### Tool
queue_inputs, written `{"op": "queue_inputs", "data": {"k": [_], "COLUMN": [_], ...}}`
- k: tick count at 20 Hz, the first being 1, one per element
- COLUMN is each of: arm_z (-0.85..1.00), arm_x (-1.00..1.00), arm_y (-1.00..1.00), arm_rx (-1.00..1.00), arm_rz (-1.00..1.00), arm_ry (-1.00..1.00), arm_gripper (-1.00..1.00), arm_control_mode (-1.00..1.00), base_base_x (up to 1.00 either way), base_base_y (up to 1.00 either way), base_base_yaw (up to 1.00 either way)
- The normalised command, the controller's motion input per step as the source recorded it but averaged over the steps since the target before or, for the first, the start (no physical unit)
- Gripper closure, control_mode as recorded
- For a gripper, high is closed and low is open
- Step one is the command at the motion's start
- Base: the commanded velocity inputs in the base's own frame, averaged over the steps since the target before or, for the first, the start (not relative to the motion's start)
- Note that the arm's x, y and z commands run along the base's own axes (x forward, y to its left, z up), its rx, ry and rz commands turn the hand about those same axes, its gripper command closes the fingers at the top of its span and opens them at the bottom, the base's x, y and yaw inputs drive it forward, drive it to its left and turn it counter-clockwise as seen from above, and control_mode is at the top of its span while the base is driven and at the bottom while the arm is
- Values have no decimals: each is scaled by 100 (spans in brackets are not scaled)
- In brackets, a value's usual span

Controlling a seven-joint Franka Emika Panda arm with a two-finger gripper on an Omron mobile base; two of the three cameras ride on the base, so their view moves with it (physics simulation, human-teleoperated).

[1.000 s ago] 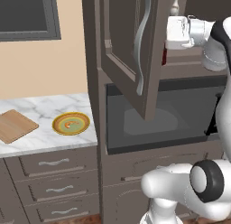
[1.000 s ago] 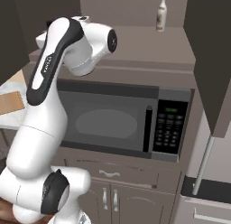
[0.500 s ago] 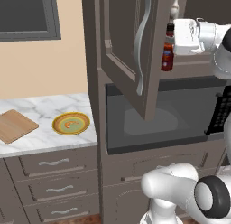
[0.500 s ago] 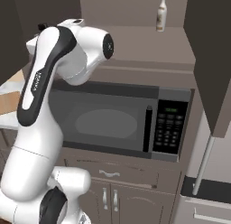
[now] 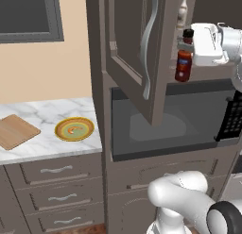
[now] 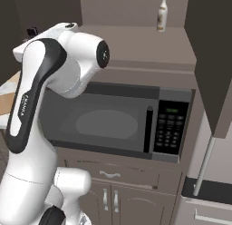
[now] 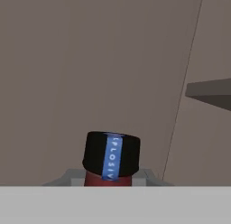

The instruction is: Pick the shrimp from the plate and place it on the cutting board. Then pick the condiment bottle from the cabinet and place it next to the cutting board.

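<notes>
Reddish-brown and black-capped, your condiment bottle (image 5: 183, 61) hangs at the gripper (image 5: 188, 48), just in front of the open cabinet (image 5: 142, 54), clear of the shelf above the microwave (image 5: 170, 122). Your fingers pinch its neck. The shrimp (image 5: 73, 129) sits on the plate (image 5: 74, 129), the cutting board (image 5: 14, 131) just beside it.

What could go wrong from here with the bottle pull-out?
1. The condiment bottle looks gripped high, near its black cap, by the gripper; it could tilt or slip on the swing.
2. The open cabinet door hangs just beside the bottle's way out; a sideways move may clip it.
3. The shrimp lies on the plate, not on the cutting board, so that step looks undone.
</notes>
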Motion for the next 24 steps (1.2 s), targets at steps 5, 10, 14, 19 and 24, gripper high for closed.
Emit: {"op": "queue_inputs", "data": {"k": [5, 10, 14, 19, 24], "arm_z": [0, 0, -7, -16, -24], "arm_x": [-53, -52, -47, -50, -49], "arm_y": [0, 0, 0, 0, 0], "arm_rx": [0, 0, 0, 0, 0], "arm_rz": [0, 0, 0, 0, 0], "arm_ry": [-1, -1, -2, -4, -6], "arm_gripper": [100, 100, 100, 100, 100], "arm_control_mode": [-100, -100, -100, -100, -100], "base_base_x": [0, 0, 0, 0, 0], "base_base_y": [0, 0, 0, 0, 0], "base_base_yaw": [0, 0, 0, 0, 0]}}
